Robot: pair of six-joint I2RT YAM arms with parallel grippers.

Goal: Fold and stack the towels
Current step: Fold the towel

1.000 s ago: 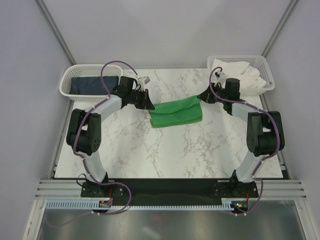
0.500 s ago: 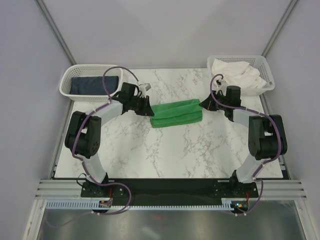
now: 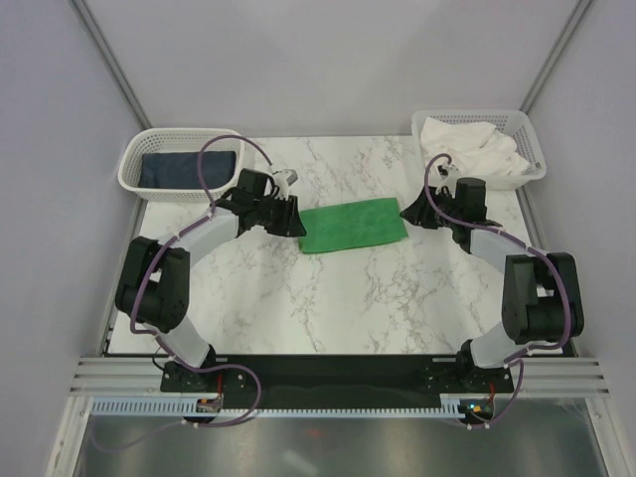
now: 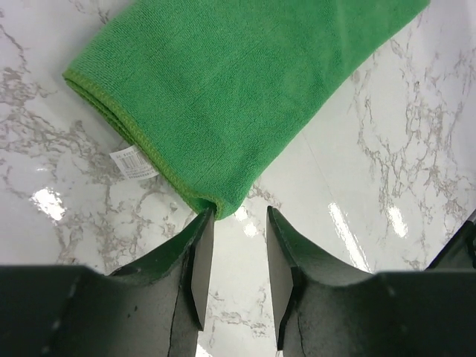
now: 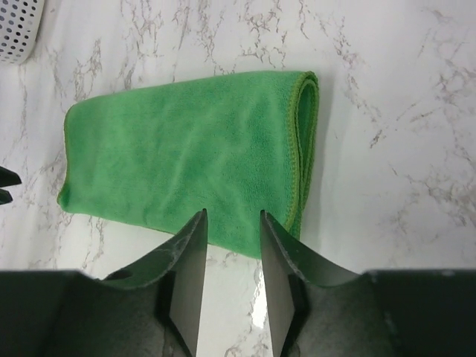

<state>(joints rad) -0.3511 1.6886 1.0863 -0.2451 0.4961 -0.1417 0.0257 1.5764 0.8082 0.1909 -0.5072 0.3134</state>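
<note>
The green towel (image 3: pixel 352 226) lies folded flat on the marble table, also seen in the left wrist view (image 4: pixel 238 89) and the right wrist view (image 5: pixel 186 160). My left gripper (image 3: pixel 294 221) is open and empty at the towel's left end (image 4: pixel 239 212), its fingers above the table. My right gripper (image 3: pixel 407 212) is open and empty at the towel's right end (image 5: pixel 232 214). The navy towel (image 3: pixel 179 169) lies in the left basket. The white towel (image 3: pixel 472 149) is crumpled in the right basket.
A white mesh basket (image 3: pixel 134 171) stands at the back left and another (image 3: pixel 532 144) at the back right. A small white tag (image 4: pixel 134 162) sticks out from under the green towel. Grey walls close the back and sides.
Both grippers have lowered the green towel onto the table and let go of it. It went from hanging stretched between them to lying flat, and both grippers now stand open.
</note>
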